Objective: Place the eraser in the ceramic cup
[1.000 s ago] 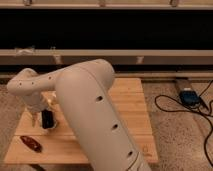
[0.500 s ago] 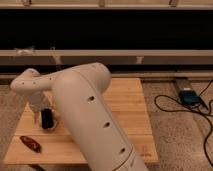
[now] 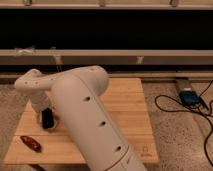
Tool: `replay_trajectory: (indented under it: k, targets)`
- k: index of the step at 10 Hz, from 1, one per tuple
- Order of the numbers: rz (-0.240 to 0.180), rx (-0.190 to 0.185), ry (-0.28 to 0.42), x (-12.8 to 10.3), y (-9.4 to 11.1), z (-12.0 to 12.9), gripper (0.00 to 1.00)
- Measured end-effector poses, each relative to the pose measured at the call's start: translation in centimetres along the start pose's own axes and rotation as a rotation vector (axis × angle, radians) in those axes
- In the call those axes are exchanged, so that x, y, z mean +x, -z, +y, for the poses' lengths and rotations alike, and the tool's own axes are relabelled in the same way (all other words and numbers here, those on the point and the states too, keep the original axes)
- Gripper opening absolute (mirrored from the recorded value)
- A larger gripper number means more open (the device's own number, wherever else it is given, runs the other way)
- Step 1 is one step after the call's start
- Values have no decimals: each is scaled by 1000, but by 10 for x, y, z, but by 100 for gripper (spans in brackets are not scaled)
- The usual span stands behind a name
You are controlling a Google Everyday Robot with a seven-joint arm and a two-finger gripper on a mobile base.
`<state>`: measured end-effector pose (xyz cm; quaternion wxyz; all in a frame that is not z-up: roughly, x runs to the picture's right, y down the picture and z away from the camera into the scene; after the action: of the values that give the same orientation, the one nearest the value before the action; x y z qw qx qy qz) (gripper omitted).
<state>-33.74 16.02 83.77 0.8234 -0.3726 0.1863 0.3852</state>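
Now:
Gripper (image 3: 44, 111): low over table (image 3: 125, 105); jaw state cannot be told.
Eraser (image 3: 47, 119): upright, directly under jaws.
Red object (image 3: 31, 143): well apart from jaws.

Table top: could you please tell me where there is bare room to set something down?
The widest bare patch is the right side of the table, between the arm and the right edge. A smaller strip lies at the front, between the red object and the arm. The left is crowded: the gripper is at the eraser there.
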Motion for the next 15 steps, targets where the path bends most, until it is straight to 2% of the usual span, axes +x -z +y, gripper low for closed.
replay_trajectory:
  k: [4,6,8,12,15]
  targets:
    - [13,-35,-7,4,4,-4,17]
    - [-7,-65,0,8,16,-2,2]
    - [-50,-105,17,13,42,3,0]
    - [-169,-168,80,24,101,12,0]
    - [-272,-212,107,22,143,2,0]
